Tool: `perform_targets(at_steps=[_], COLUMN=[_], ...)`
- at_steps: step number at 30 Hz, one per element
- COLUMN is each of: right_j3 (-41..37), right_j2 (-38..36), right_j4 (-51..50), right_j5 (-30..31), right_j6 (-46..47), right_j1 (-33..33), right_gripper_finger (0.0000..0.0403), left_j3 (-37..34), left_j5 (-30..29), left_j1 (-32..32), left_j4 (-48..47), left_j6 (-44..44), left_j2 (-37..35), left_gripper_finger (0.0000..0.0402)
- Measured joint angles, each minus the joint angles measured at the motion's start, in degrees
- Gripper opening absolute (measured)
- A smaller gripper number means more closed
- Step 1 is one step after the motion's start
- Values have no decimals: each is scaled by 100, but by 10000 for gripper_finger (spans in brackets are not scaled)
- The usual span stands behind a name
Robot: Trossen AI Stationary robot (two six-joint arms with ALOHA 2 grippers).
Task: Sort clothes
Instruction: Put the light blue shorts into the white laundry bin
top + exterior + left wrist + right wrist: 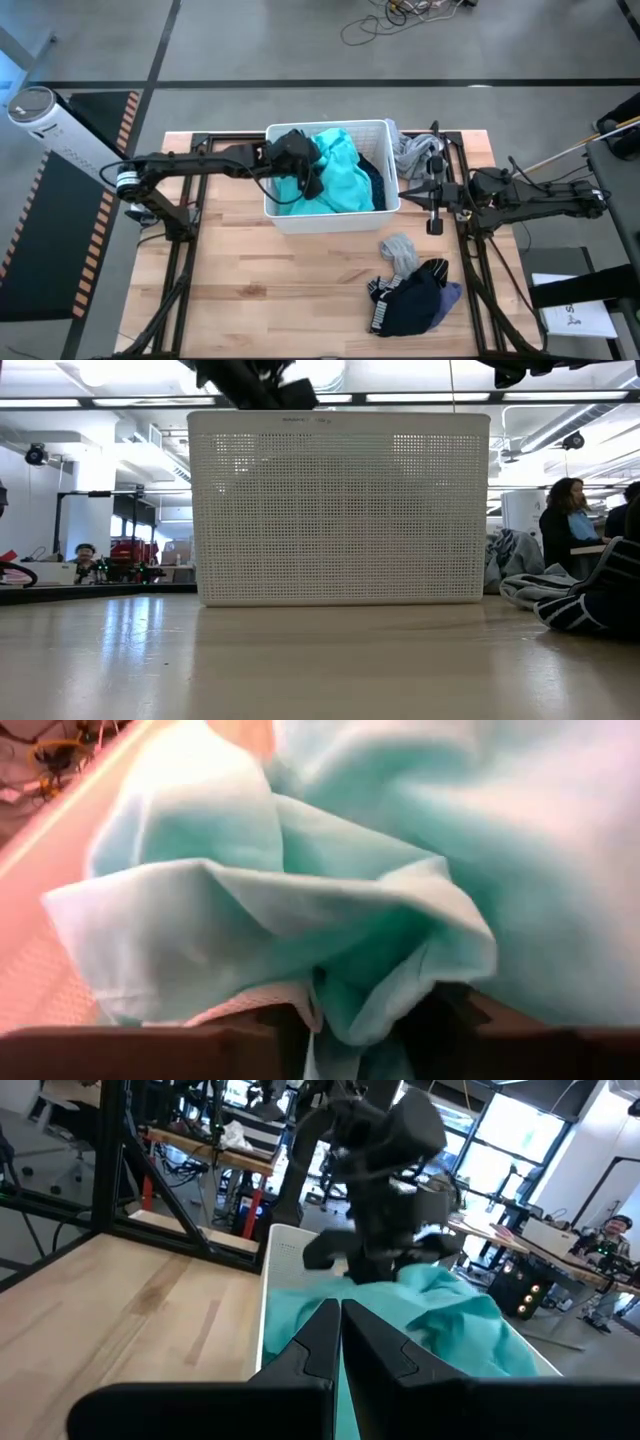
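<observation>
Left gripper (312, 182) is down in the bin (283, 215), on the teal garment (345, 175). In the left wrist view a ridge of teal (330, 930) bunches between the dark fingers (150, 1055); whether they pinch it or have let go, cannot tell. Left arm reaches in from the bench's left side.

Right gripper (434, 213) hangs just outside the bin's right wall, fingers pressed together in its wrist view (338, 1342), holding nothing. It looks parked.

Teal fills most of the bin, heaped below the rim. A dark garment (374, 180) shows under it at the right wall. Grey cloth (410, 152) lies draped outside the bin's far-right corner. On the bench (250, 290), near-right of the bin: a grey piece (398, 250), a navy-black garment (410, 300) with a striped edge, and a lavender bit (452, 293) peeking out beside it, all touching in one pile.

Handling, as a guess: teal is light, limp, thin, with no shape of its own. It will drape and trail when lifted, and may snag on the mesh rim or drag the dark piece with it. Best hold is a raised fold or bunched ridge near the top of the heap, not a flat spread. A deep pinch is safer; thin fabric slips from a shallow one. It needs a high lift to clear the wall.
</observation>
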Motion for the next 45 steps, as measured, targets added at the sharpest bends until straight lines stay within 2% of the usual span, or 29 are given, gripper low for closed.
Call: perform_targets(at_steps=[8,17,22,27,34,42,45], right_j3=[0,0,0,0,1,-13,-15], right_j2=[1,1,1,1,-1,1,-1], right_j4=[-4,-7,-11,-10,-28,-44,-39], right_j5=[1,-1,-1,-1,-1,-1,-1], right_j6=[-11,-11,-11,-11,-48,-95,-96], right_j1=[1,-1,0,-1,1,0,0], right_gripper_finger=[0,0,0,0,0,0,0], left_j3=[675,798,814,997,1552,1690,1690], left_j5=[0,0,1,0,-4,-19,-206], left_j1=[-150,-256,-267,-271,-286,-336,-336], left_j4=[-436,-416,-407,-415,-1118,-1063,-1287], left_j6=[142,192,196,268,333,349,334], left_j2=[0,2,3,4,3,2,-46], left_gripper_finger=[189,241,248,237,230,260,277])
